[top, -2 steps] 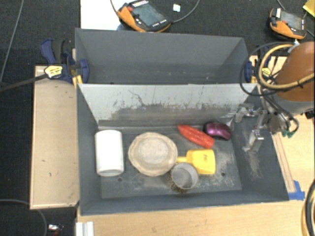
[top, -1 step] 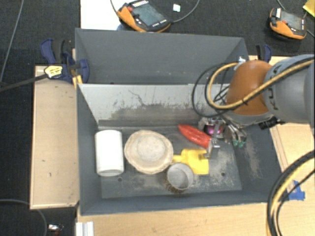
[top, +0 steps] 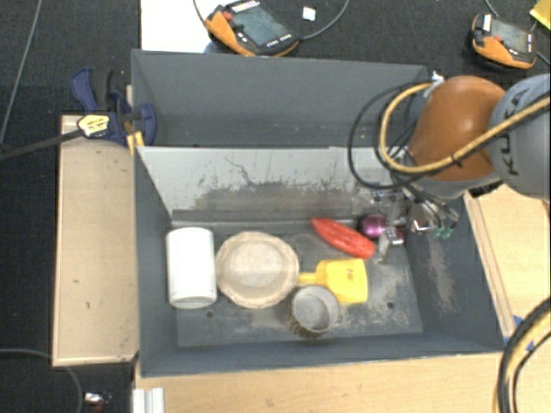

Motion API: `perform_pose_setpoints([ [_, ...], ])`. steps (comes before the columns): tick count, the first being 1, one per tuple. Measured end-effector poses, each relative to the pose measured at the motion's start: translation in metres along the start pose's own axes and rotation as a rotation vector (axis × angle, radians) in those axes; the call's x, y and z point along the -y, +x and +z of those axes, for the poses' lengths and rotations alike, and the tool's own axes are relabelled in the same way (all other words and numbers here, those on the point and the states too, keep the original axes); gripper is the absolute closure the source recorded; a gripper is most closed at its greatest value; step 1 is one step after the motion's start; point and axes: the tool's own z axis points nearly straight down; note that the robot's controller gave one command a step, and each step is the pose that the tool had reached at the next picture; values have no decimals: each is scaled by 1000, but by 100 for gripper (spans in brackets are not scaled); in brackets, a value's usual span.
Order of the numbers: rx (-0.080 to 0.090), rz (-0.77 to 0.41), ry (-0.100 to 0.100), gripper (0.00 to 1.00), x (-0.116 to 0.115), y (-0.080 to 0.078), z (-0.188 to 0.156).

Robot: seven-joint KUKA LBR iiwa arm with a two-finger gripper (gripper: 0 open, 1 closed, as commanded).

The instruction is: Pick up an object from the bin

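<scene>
Grey bin (top: 258, 101) holds a red oblong (top: 343, 237) and a purple ball (top: 372, 225) just left of the claw (top: 394, 231); whether the claw is apart or together cannot be told.

The grey metal bin (top: 403, 306) has a scuffed, dusty floor. On it, a white cylinder (top: 191, 267) lies on its side at the left, touching a round beige dish (top: 256, 269). Just right of the dish are a grey cup (top: 313, 308) and a yellow plastic piece (top: 343, 280). A long red thing (top: 343, 237) lies behind them, with a small purple thing (top: 373, 225) at its right end.
</scene>
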Motion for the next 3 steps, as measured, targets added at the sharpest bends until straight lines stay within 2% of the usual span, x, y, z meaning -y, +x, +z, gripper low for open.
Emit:
perform_pose_setpoints([
  [1,-13,373,-4,0,-20,-5,45],
  [2,0,103,0,0,-11,-6,74],
  [3,-2,654,-2,100,-26,-4,72],
])
